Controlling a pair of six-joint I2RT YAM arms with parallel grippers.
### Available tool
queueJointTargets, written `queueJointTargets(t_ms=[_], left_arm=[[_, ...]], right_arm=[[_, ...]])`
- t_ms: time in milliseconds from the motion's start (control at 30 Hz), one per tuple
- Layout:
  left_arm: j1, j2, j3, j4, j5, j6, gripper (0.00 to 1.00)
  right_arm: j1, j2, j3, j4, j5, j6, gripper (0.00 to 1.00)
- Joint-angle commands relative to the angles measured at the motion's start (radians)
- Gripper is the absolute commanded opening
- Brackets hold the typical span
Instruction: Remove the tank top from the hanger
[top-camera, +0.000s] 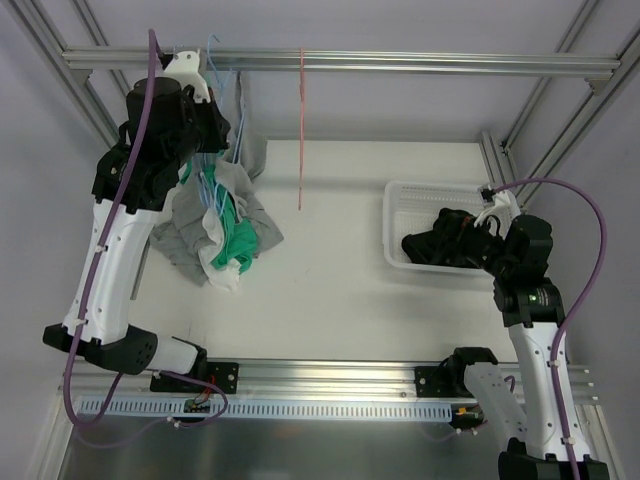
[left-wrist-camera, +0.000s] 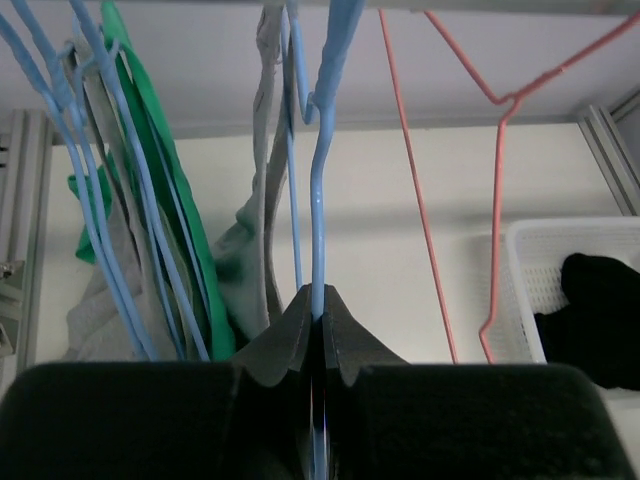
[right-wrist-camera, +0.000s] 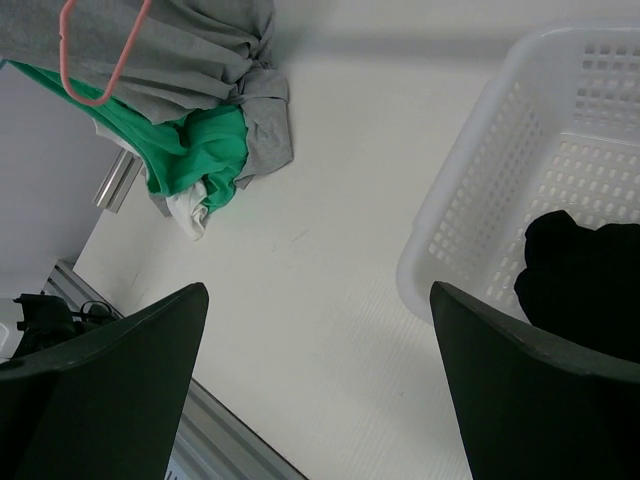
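A white table (top-camera: 330, 290) sits inside a metal frame, with a rail (top-camera: 400, 62) running across the far side above it. The left arm reaches up to the left end of that rail. The left gripper (left-wrist-camera: 318, 300) is pinched tight on the thin wire of a blue hanger (left-wrist-camera: 318, 200), which runs straight up from between its black fingers. A grey tank top (left-wrist-camera: 262, 210) is on that hanger, its strap lying against the wire just left of the grip and its body trailing down toward the table. Further left hang more blue hangers carrying a green garment (left-wrist-camera: 180, 230) and other grey cloth, all bunched close together with their lower ends gathered on the table. To the right of the gripped hanger an empty pink hanger (left-wrist-camera: 500, 200) hangs from the rail. On the right side of the table stands a white perforated basket (right-wrist-camera: 470, 220) with a black garment (right-wrist-camera: 585, 275) lying inside it. The right gripper (right-wrist-camera: 318, 290) hovers at the basket's near edge with its fingers spread wide and nothing between them.
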Motion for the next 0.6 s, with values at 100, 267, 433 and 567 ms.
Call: queueJointTargets(t_ms=[100, 267, 433, 567], left_arm=[[0.006, -0.143, -0.148, 0.073, 0.151, -0.096, 0.00], [0.006, -0.243, -0.268, 0.146, 0.226, -0.126, 0.00], [0.006, -0.306, -0.349, 0.153, 0.288, -0.159, 0.00], [0.004, -0.395, -0.476, 0.153, 0.300, -0.195, 0.00]], right_arm=[[0.007, -0.010, -0.020, 0.170, -0.229, 0.079, 0.99], [0.036, 0.003, -0.025, 0.330, -0.318, 0.162, 1.00], [0.070, 0.017, -0.001, 0.350, -0.312, 0.177, 0.99], [0.155, 0.051, 0.030, 0.367, -0.298, 0.174, 1.00]])
